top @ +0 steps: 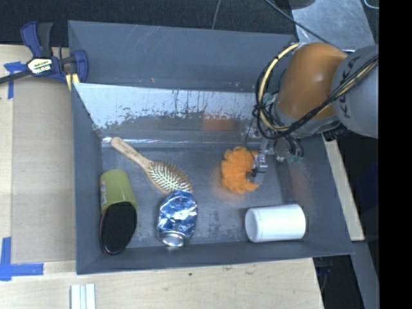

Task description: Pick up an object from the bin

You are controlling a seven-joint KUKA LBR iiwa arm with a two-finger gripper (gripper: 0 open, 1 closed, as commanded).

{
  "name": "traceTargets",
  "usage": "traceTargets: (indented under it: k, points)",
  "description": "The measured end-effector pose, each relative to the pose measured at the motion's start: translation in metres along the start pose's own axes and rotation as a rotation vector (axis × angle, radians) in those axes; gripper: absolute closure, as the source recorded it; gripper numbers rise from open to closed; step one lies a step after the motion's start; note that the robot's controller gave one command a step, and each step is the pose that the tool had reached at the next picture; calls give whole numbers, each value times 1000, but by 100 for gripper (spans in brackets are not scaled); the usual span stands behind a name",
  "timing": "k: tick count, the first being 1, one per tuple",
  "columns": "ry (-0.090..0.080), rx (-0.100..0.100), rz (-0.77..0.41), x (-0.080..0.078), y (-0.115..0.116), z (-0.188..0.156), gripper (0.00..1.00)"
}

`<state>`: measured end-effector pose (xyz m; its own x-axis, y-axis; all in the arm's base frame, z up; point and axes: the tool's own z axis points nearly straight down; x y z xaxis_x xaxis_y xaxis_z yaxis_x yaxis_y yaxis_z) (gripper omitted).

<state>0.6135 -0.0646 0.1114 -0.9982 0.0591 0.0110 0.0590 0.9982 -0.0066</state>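
My gripper [261, 165] is low in the right part of the bin, its metal fingers right against the right side of a fuzzy orange ball [237, 170]. Whether a finger is behind the ball is hidden from me. A white cylinder [275, 223] lies on its side just below the gripper, near the bin's front right.
A wooden hairbrush [153, 167] lies diagonally in the middle left. A crushed blue and silver can [177, 218] sits at the front centre. A green cylinder with a black brush-like end [118, 209] lies at the front left. The arm's orange dome hangs over the bin's right wall.
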Motion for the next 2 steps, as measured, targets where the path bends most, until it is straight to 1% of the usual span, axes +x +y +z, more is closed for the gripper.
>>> traceTargets:
  k: [1, 2]
  points:
    - [4, 0, -269, -2, 18, 39, 0]
    - [1, 0, -266, -3, 17, 37, 100]
